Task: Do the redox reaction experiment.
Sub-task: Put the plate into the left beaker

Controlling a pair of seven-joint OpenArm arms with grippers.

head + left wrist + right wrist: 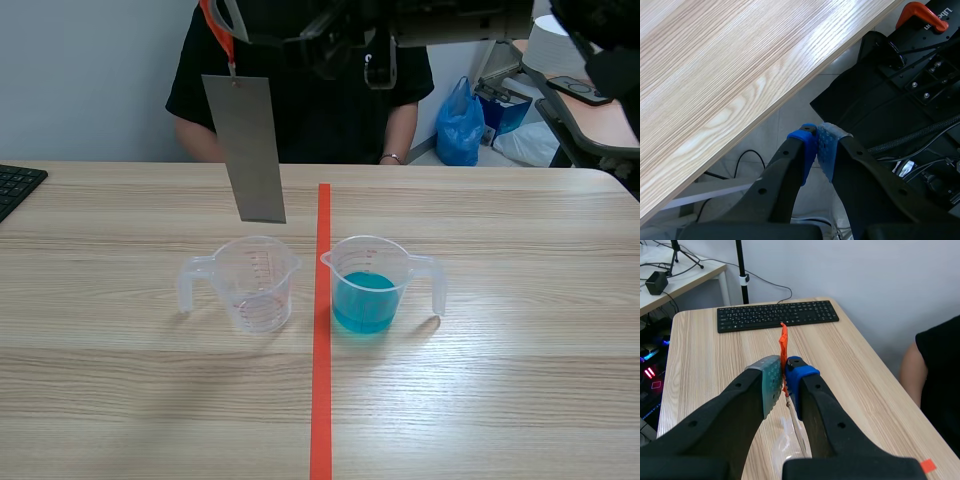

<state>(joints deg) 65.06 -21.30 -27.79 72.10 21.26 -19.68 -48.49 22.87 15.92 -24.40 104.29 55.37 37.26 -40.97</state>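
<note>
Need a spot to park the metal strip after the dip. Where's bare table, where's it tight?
Bare table: the near band in front of both cups; right of the blue-liquid cup out to the edge; left, between the empty cup and the keyboard. Tight: mid-table, where the metal strip hangs on its orange strap over the empty cup.

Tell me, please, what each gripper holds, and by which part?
The right gripper pinches the metal plate by its orange strap; the left gripper, shut, holds nothing.
</note>
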